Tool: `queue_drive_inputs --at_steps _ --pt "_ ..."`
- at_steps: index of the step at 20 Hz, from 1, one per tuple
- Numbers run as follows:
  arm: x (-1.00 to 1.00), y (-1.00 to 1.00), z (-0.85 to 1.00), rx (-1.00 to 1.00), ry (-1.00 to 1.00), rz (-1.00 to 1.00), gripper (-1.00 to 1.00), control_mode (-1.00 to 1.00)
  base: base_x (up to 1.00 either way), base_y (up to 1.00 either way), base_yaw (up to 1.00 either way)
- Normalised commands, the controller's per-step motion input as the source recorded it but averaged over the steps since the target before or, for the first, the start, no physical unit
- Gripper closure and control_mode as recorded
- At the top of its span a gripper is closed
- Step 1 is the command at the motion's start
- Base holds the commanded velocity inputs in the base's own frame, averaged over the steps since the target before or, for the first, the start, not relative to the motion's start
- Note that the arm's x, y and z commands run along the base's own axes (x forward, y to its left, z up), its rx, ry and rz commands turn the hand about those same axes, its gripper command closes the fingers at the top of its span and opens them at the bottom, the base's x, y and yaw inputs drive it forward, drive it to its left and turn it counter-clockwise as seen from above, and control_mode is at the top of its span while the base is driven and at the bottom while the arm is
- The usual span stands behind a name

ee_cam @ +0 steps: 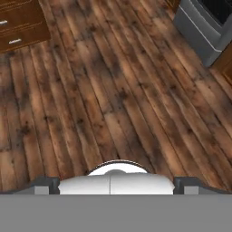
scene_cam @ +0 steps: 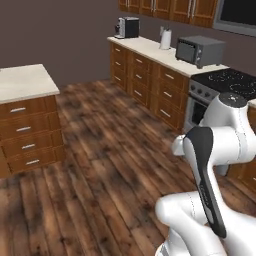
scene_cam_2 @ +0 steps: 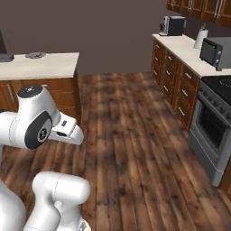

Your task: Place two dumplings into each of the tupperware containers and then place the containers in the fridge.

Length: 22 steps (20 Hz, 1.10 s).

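While the arm (scene_cam: pixel 210 165) sits folded over bare wooden floor (ee_cam: pixel 113 90), nothing looks packed; gripper state I cannot tell; stove (scene_cam_2: pixel 212 131) right, island counter (scene_cam_2: pixel 40 65) left.

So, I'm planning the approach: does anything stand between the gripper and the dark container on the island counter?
Nothing visible does. Bare wooden floor lies in front of the gripper. On the island counter, the dark container sits at the far edge, with a round plate beside it, apart.
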Motion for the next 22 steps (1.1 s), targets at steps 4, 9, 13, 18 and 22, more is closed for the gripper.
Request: queue_drive_inputs --at_steps 4,9,13,18,22 --pt "0.00 0.00 0.00 0.00 0.00 0.00 -1.00 1.00 1.00 -0.16 0.20" --pt "0.00 0.00 0.00 0.00 0.00 0.00 -1.00 1.00 1.00 -0.54 0.26" --pt "0.00 0.00 0.00 0.00 0.00 0.00 -1.00 1.00 1.00 -0.78 0.16" --pt "0.00 0.00 0.00 0.00 0.00 0.00 -1.00 1.00 1.00 -0.70 0.16" --pt "0.00 0.00 0.00 0.00 0.00 0.00 -1.00 1.00 1.00 -0.43 0.20"
